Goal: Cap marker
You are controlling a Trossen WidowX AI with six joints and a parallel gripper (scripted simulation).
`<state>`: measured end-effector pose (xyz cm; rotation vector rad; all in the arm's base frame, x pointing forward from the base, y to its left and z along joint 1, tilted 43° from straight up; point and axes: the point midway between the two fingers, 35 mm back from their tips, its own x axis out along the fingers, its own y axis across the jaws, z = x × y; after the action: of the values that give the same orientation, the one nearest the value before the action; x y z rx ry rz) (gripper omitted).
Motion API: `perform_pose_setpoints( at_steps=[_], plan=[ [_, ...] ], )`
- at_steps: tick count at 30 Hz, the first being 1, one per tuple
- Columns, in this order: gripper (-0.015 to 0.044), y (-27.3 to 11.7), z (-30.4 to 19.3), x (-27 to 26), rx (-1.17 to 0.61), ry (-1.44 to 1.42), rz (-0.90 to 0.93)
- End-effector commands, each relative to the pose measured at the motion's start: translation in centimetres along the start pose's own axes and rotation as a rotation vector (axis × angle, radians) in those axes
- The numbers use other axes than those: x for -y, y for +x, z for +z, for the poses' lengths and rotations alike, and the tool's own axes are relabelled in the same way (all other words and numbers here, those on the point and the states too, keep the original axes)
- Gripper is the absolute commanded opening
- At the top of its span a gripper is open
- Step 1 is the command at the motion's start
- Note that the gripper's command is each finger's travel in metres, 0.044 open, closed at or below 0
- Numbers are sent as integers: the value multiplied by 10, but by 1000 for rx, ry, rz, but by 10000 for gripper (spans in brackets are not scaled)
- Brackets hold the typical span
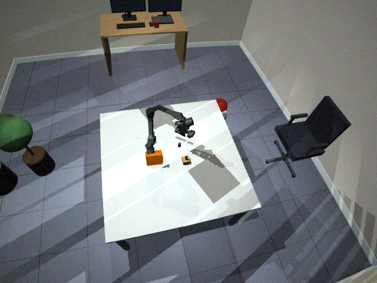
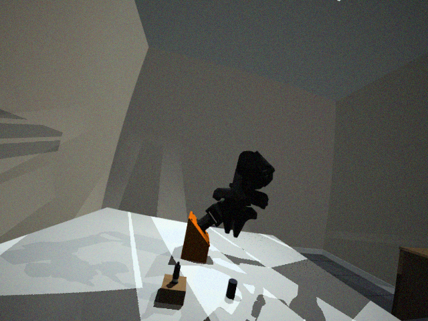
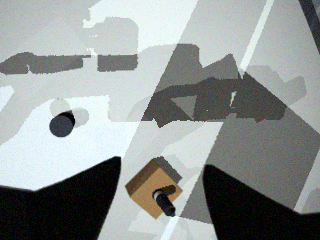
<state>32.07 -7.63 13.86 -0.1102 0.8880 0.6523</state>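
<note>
Here's marker (image 1: 186,157) (image 2: 176,272) (image 3: 164,202), slim and dark, tip bare, pale band low down, upright in tan wooden holder block (image 1: 185,163) (image 2: 170,291) (image 3: 149,195)! Cap (image 1: 179,144) (image 2: 231,289) (image 3: 62,124), plain dark cylinder, round flat top, stands loose on white table (image 1: 128,213) (image 2: 103,276) (image 3: 30,155), near block but apart from it. And up above, gripper (image 1: 185,132) (image 2: 231,235) (image 3: 162,167) hangs over table, fingers spread partway, nothing between them!
</note>
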Motion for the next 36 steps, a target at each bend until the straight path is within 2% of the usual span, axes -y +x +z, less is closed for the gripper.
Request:
perform_pose_setpoints(
  at_steps=[1,4,10,14,36],
  plan=[
    [241,41,-7,-47,-85,-37,221],
    [241,60,-12,-77,-142,-59,349],
    [241,62,-4,-88,-145,-60,358],
    [241,91,-10,-100,-144,-60,359],
    [241,122,-17,-111,-144,-60,359]
  ],
)
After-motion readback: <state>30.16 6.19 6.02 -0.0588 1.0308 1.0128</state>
